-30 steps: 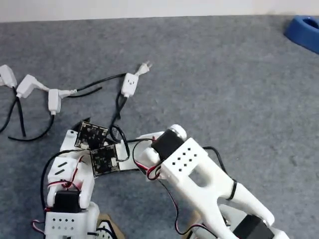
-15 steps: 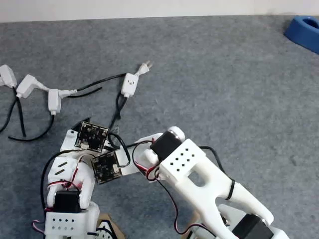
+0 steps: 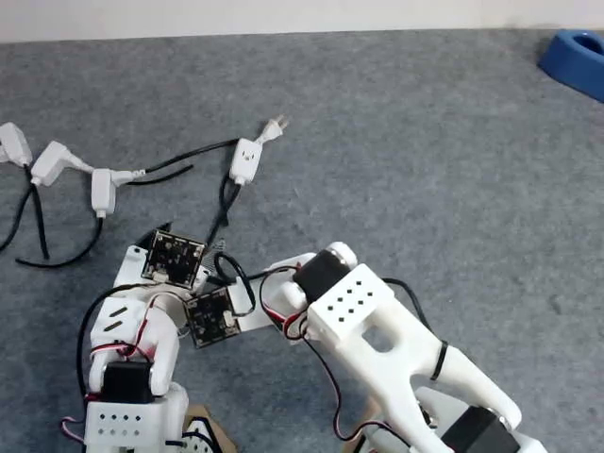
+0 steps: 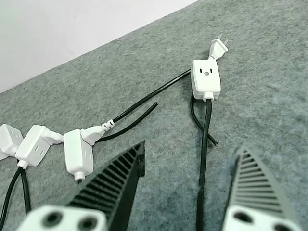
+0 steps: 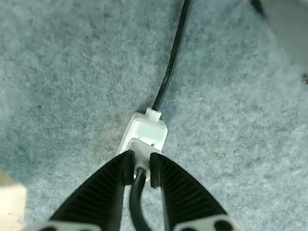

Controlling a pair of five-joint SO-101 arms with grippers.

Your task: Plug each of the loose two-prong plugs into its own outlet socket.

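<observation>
Jaws of the right gripper (image 5: 140, 162) pinch a plug (image 5: 140, 146) touching its socket (image 5: 147, 129).

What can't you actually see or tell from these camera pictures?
Right wrist view: the right gripper clamps a white plug; its fingers hide the prongs, so whether it is seated in the white block is unclear.
High view: that grip lies hidden under the arm's white wrist bracket.
High view: the blue object and the leftmost white connector are cut off by the edges.
</observation>
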